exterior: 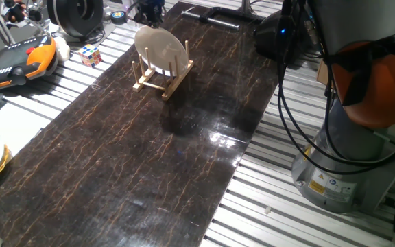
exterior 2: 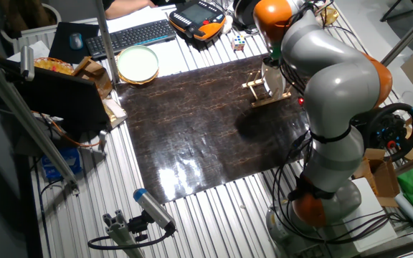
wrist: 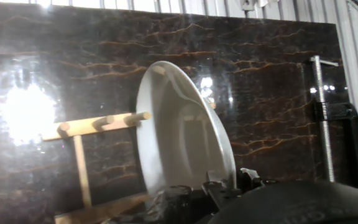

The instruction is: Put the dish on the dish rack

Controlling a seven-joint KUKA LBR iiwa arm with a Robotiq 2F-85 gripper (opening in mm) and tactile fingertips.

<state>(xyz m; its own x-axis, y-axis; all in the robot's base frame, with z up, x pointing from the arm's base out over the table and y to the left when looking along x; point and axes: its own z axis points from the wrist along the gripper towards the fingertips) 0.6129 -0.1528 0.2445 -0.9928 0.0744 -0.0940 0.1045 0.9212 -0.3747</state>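
Observation:
The white dish (exterior: 160,48) stands on edge between the pegs of the wooden dish rack (exterior: 164,79) at the far end of the dark marbled tabletop (exterior: 149,158). In the hand view the dish (wrist: 185,134) fills the centre, leaning against the rack's pegs (wrist: 104,121). My gripper (wrist: 219,186) is right at the dish's near rim, with dark fingers (wrist: 248,178) at the frame's bottom. Whether they still grip the rim is unclear. In one fixed view the gripper (exterior: 149,12) hangs just above the dish. In the other fixed view the arm partly hides the dish (exterior 2: 269,74) and rack (exterior 2: 264,92).
A Rubik's cube (exterior: 91,55) and an orange teach pendant (exterior: 19,62) lie left of the rack. A greenish plate with a yellow edge (exterior 2: 138,63) sits off the tabletop, near a keyboard (exterior 2: 131,34). A metal clamp (wrist: 325,118) is at the tabletop edge. The robot base (exterior: 341,158) stands at the right.

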